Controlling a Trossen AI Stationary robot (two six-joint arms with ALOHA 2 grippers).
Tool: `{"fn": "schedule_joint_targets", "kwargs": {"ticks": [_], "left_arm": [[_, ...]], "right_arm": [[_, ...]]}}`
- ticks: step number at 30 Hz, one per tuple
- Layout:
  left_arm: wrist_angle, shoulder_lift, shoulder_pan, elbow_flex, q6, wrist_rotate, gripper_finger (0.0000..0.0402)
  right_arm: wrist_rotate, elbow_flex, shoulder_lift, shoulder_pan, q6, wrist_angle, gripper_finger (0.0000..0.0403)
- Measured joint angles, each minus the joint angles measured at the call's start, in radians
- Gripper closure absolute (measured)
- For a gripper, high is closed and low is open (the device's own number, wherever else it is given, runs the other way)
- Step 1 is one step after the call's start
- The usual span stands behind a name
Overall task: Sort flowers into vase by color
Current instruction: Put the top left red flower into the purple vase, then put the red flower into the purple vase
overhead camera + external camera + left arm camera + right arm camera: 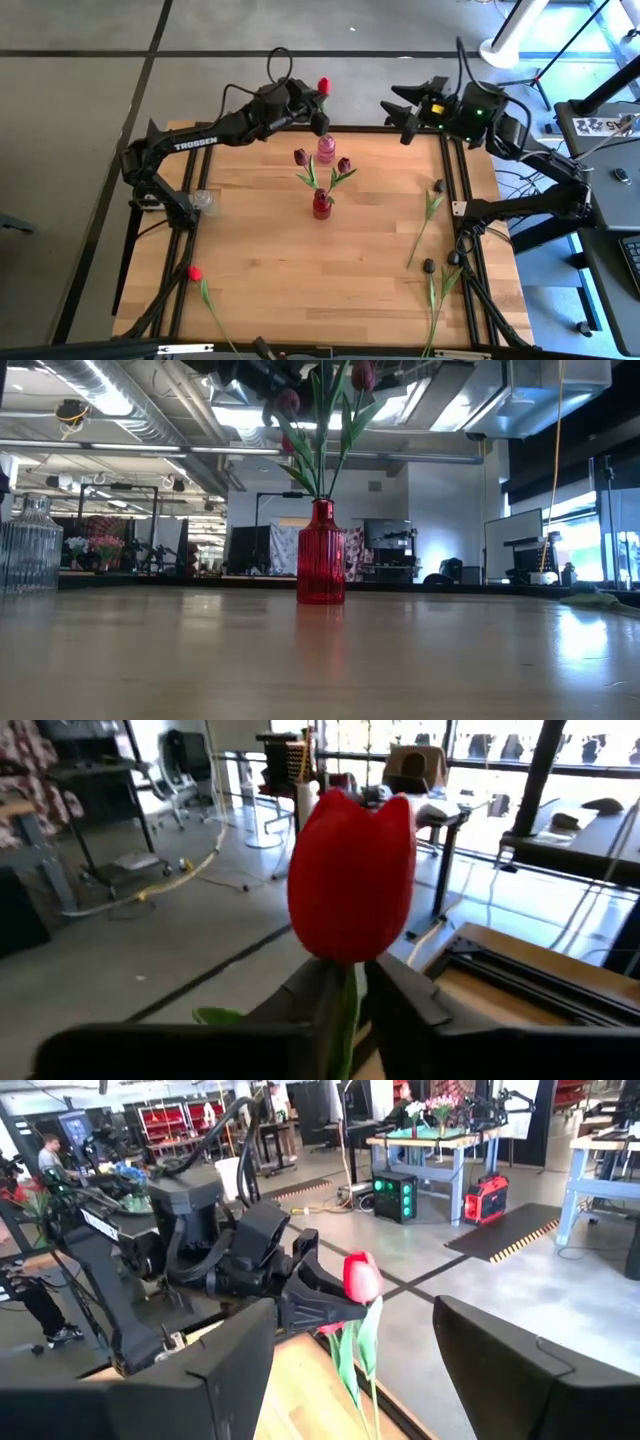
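A red tulip (352, 875) stands upright at the table's far edge, its head (323, 85) just past my left gripper (319, 112). The fingers are slightly open on either side of its stem. A pink vase (327, 150) stands right below the gripper, and the gripper hides the stem's lower end. Nearer, a red vase (321, 205) holds two dark tulips (301, 157) by their stems. My right gripper (402, 118) hangs open and empty above the far right edge. My left gripper has the red tulip's stem (345, 1010) between its two fingers, just under the head. The fingers come level from the table's left and lie across the upright stem. A narrow gap shows beside the stem; whether a finger (300, 1000) touches it I cannot tell.
A clear glass vase (205, 201) stands near the left edge. One red tulip (196, 273) lies at the near left. Three dark tulips (437, 187) (429, 266) lie along the right side. Bare wood lies between the red vase and the near edge.
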Motion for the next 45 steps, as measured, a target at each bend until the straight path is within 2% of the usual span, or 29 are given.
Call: {"fn": "schedule_joint_targets", "kwargs": {"ticks": [3,7,12,15,19,23,28,33,38,41,45], "left_arm": [[-0.052,0.000,-0.006,0.013,-0.095,0.008,0.0302],[-0.320,0.000,-0.016,0.137,-0.192,0.056,0.0270],[-0.696,-0.001,-0.016,0.291,-0.313,0.154,0.0253],[-0.826,-0.002,-0.012,0.346,-0.382,0.219,0.0254],[-0.853,-0.001,-0.014,0.353,-0.398,0.243,0.0255],[-0.851,0.006,0.003,0.354,-0.415,0.335,0.0248],[-0.874,0.016,0.030,0.356,-0.404,0.348,0.0237],[-0.996,0.006,0.043,0.353,-0.402,0.353,0.0227],[-1.102,-0.020,0.027,0.355,-0.453,0.401,0.0225],[-1.132,-0.035,-0.031,0.353,-0.510,0.390,0.0225],[-1.151,-0.065,-0.178,0.354,-0.685,0.350,0.0225]], "right_arm": [[0.000,0.000,0.021,0.000,0.002,-0.003,0.0134],[0.000,0.000,0.035,0.000,0.016,-0.007,0.0134],[0.002,0.000,0.034,0.000,0.032,-0.006,0.0134],[0.002,0.000,0.035,0.000,0.033,-0.006,0.0134],[0.008,0.000,0.035,0.000,0.035,-0.006,0.0134],[0.009,0.000,0.035,0.000,0.065,-0.014,0.0134],[0.003,0.000,0.034,0.000,0.117,-0.033,0.0134],[-0.073,0.000,0.035,0.000,0.112,-0.085,0.0134],[-0.088,0.000,0.035,0.001,0.025,-0.151,0.0134],[-0.104,0.000,0.028,0.001,-0.050,-0.195,0.0134],[-0.147,-0.001,-0.004,0.000,-0.171,-0.304,0.0134]]}}
